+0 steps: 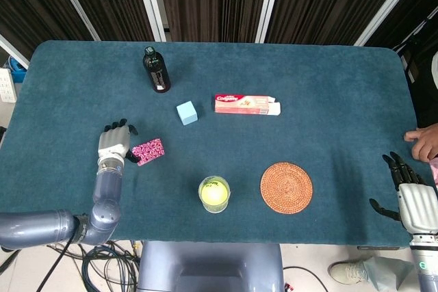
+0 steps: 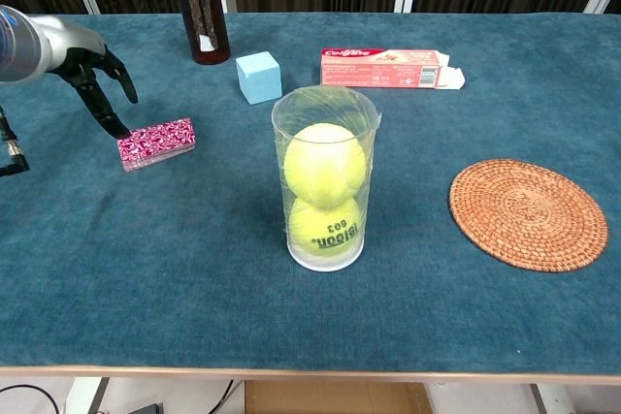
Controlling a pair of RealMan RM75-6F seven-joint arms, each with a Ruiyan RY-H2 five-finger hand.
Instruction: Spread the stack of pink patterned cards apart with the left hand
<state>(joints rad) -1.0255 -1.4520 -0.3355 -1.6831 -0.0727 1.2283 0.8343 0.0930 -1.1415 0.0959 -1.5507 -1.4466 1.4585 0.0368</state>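
- The cards [image 1: 148, 151] sit in one neat pile on the blue table [image 1: 328, 100], near its left front part. They are pink with a swirly pattern.
- None of the cards are spread out yet. The pile looks tidy in both views, so I think the job is only at its start.
- The left hand [image 1: 115, 142] is just beside the pile, on the pile's left side. Its fingers [image 2: 107, 109] are apart and point down at the table.
- In the chest view one fingertip is right at the left end of the pile. It may be touching the cards, but I cannot tell for sure.
- The left hand holds nothing.
- What is left: the hand has to get onto the top of the pile, press down a little and slide the cards sideways so they fan out. I think a soft push is best, or the whole pile may slide as one block.
- The right hand [image 1: 413, 200] is far away at the right front edge of the table. Its fingers are apart and it holds nothing.
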